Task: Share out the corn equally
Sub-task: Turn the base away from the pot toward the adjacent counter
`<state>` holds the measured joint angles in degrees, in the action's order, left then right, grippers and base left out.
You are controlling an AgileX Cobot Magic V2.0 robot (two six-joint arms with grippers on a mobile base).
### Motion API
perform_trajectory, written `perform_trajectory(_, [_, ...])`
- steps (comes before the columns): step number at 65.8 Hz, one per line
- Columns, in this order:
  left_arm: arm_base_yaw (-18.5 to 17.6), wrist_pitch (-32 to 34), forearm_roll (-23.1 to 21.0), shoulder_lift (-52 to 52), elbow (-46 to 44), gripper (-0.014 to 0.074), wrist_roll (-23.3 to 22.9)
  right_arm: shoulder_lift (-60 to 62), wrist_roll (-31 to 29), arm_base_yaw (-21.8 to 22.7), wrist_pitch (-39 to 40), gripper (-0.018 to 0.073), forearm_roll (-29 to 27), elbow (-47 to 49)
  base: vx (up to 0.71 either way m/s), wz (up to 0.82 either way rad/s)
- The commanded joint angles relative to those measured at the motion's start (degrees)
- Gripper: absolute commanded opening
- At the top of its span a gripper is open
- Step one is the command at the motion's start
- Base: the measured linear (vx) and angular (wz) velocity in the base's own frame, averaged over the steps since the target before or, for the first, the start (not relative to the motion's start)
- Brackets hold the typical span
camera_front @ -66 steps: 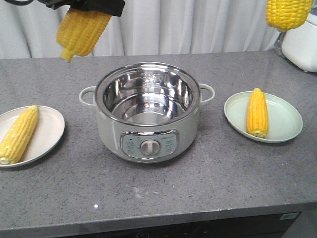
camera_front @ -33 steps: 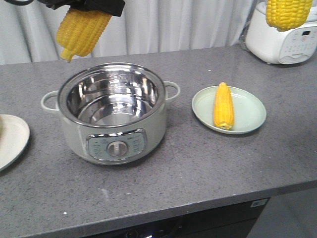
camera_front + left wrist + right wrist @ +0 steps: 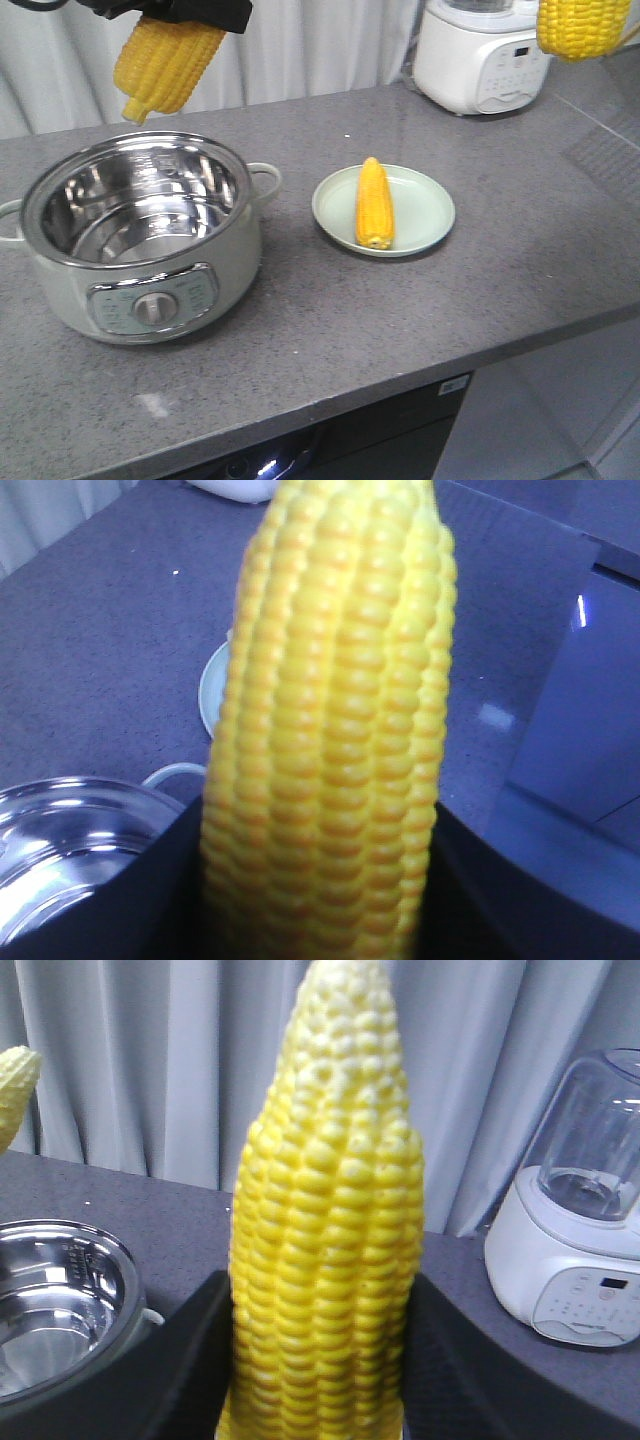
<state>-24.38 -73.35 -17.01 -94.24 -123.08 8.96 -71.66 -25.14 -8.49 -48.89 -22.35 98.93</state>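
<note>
My left gripper is shut on a yellow corn cob, black jaws pressing both its sides. In the front view this cob hangs tip-down at the top left, above the back rim of the pot. My right gripper is shut on a second cob that points up. Only the lower end of that cob shows at the front view's top right. A third cob lies on a pale green plate right of the pot.
An empty steel-lined electric pot with side handles stands on the grey counter at the left. A white blender appliance sits at the back right. The counter's front edge drops to the floor, and the counter runs out of frame at the right.
The whole scene has slid left in the front view. The left plate with its cob has gone out of frame and the white appliance has come in. Both held cobs keep their places in the frame.
</note>
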Motion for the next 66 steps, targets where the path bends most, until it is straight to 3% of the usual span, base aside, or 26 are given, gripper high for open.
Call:
perform_trajectory(1, [0.01,1.59,-1.24,2.07,-1.73,-0.0006,-0.56,1.09,-0.01,0.29,4.02,-0.0006,-0.71,1.74,-0.01,-0.28])
perform_trajectory(66, [0.01,1.59,-1.24,2.07,-1.73,-0.0006,-0.56,1.09,-0.01,0.29,4.02,-0.0006,-0.71,1.74,-0.03,-0.28])
